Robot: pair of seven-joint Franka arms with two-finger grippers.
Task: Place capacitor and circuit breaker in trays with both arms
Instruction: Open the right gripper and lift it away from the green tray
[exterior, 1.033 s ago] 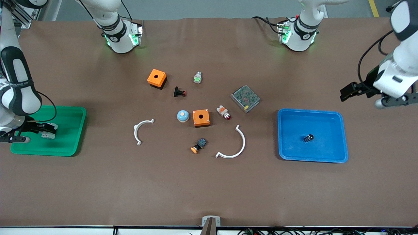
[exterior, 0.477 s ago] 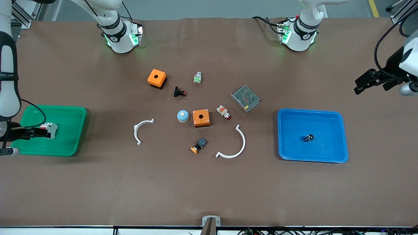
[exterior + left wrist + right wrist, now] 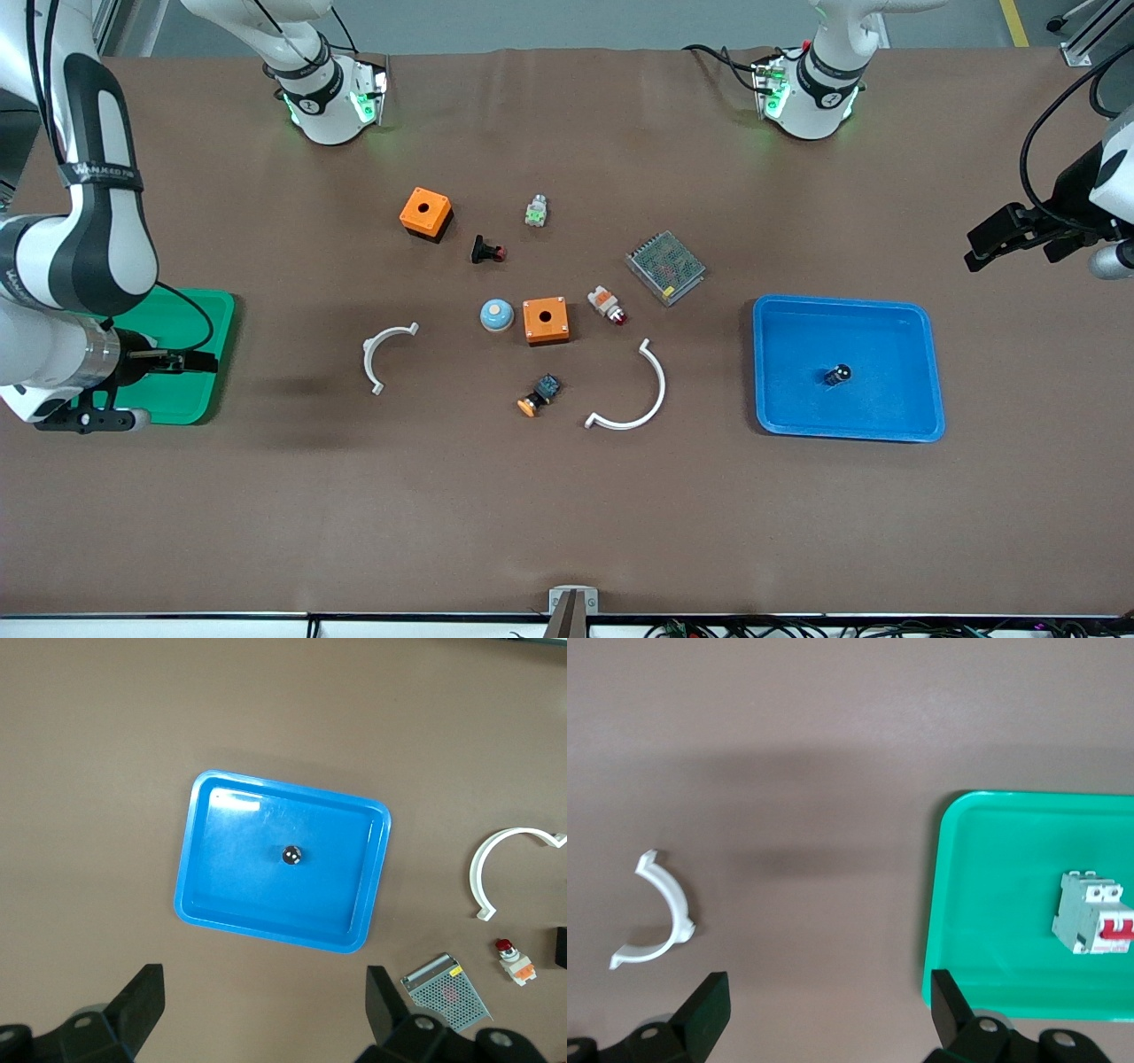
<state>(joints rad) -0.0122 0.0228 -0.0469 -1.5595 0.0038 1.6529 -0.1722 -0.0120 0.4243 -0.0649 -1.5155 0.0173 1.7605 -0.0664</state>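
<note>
**Both parts in their trays, both grippers up and empty**

While the capacitor (image 3: 837, 375) sits inside the blue tray (image 3: 921, 372), close to the tray's middle, the left gripper (image 3: 1010, 237) hangs in the air just off that tray's corner toward the robots' bases, at the left arm's end of the table. Its fingers (image 3: 142, 1005) stand wide apart with nothing between them, and the left wrist view looks straight down on the blue tray (image 3: 199, 895), with the capacitor (image 3: 291, 854) showing its shiny top.

Measured from the green tray (image 3: 208, 354), the right arm bends in a tall elbow above the tray's end of the table, its forearm dropping to a wrist that points nearly straight down over the tray. The right gripper (image 3: 190, 362) pokes out over the tray's inner edge, pointing nearly straight down. Its jaws are spread wide and hold nothing. Only the right wrist view shows the circuit breaker (image 3: 1092, 924): it lies flat inside the green tray (image 3: 957, 904), red levers facing up, apart from the rim. In the front view the arm hides it.

Between the two trays lie loose parts, among them two orange boxes (image 3: 425, 213) (image 3: 546, 320) and two white curved clips (image 3: 383, 353) (image 3: 636, 400).
</note>
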